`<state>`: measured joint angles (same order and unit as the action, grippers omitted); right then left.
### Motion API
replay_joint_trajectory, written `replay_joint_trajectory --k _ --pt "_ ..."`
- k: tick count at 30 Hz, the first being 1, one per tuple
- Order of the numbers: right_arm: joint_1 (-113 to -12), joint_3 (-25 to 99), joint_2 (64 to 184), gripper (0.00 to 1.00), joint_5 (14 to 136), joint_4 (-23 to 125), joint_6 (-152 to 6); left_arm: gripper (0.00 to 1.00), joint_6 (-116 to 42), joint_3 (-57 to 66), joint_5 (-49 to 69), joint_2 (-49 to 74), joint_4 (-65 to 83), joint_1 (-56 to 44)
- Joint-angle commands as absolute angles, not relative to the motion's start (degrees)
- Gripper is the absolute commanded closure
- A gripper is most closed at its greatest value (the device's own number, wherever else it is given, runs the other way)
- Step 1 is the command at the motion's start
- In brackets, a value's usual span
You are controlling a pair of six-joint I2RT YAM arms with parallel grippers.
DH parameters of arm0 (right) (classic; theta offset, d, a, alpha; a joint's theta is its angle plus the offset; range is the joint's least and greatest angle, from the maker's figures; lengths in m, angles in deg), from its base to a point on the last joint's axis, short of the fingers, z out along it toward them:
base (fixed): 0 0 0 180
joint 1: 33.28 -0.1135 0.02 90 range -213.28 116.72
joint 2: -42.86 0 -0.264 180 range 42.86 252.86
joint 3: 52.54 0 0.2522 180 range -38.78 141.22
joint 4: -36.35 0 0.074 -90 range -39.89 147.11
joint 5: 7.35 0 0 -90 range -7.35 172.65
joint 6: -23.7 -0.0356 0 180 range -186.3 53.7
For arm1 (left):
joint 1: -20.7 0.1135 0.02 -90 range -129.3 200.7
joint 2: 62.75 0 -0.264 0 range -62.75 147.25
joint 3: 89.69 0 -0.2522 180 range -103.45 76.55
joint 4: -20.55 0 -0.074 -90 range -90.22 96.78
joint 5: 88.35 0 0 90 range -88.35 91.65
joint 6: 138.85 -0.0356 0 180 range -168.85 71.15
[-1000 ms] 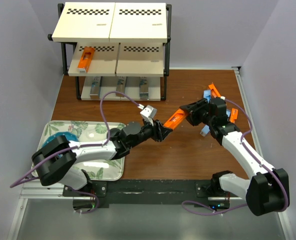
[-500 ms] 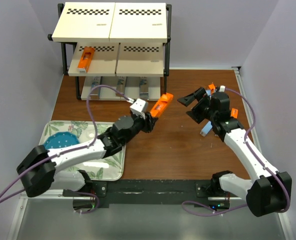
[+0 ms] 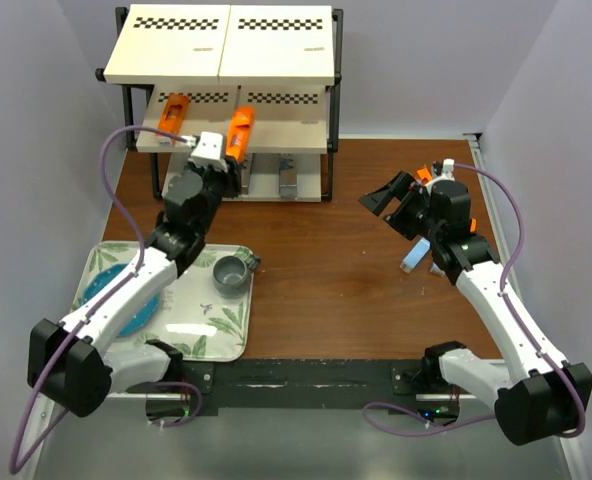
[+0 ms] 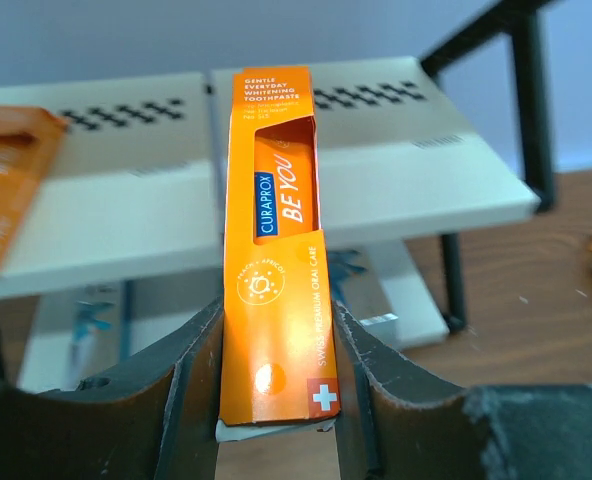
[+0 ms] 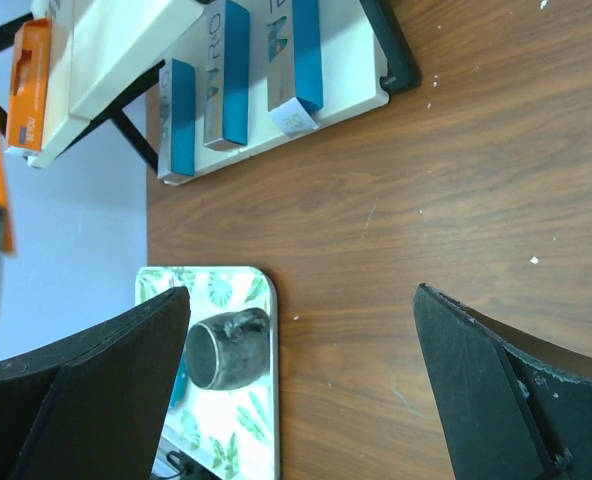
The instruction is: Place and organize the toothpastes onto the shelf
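Note:
My left gripper [image 3: 233, 163] [image 4: 276, 312] is shut on an orange toothpaste box [image 3: 241, 130] [image 4: 274, 250], holding it by its lower end, upright in the wrist view, in front of the shelf's [image 3: 276, 60] [image 4: 426, 160] middle tier. Another orange toothpaste [image 3: 172, 117] [image 4: 4, 180] [image 5: 28, 85] lies on that tier at the left. Three blue toothpastes [image 3: 288, 176] [image 5: 226, 75] lie on the lowest board. My right gripper [image 3: 384, 201] [image 5: 301, 370] hangs open over bare table with nothing between its fingers. More toothpastes [image 3: 414, 259] lie on the right, partly hidden by that arm.
A leaf-patterned tray [image 3: 216, 335] [image 5: 251, 425] sits at the near left, carrying a dark metal cup [image 3: 232, 275] [image 5: 226, 348] and a blue plate [image 3: 126, 300]. The shelf's black frame posts [image 4: 531, 110] stand right of the held box.
The right gripper let go of the orange box and opened wide, rising a little. The left arm carried the box from the table's middle up to the shelf's middle tier.

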<state>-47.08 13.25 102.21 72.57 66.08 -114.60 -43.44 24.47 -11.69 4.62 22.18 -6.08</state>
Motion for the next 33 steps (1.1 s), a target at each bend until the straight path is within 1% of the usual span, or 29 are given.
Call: replay_joint_trajectory --k 1,6,17,21,24,33 --pt "-47.1 13.3 100.5 0.02 71.2 66.3 -112.0 0.82 -48.1 18.4 -8.2 8.0 24.5 1.4" --pt "-47.0 13.6 99.2 0.02 71.7 67.8 -109.4 0.82 -47.5 14.4 -6.9 14.2 28.0 6.9" --pt "-48.1 15.0 97.3 0.02 75.5 71.2 -103.7 0.77 -46.2 5.2 -6.0 27.7 32.4 10.4" --pt "-48.5 15.2 97.0 0.02 76.9 71.8 -102.5 0.71 -45.9 2.0 -4.8 30.4 32.4 11.1" --pt "-48.6 15.0 96.8 0.02 77.2 71.7 -102.1 0.69 -45.9 0.4 -4.7 32.3 31.5 11.5" --pt "-48.5 14.9 96.8 0.02 77.9 71.9 -101.8 0.58 -44.9 0.7 -3.2 33.3 28.8 11.7"
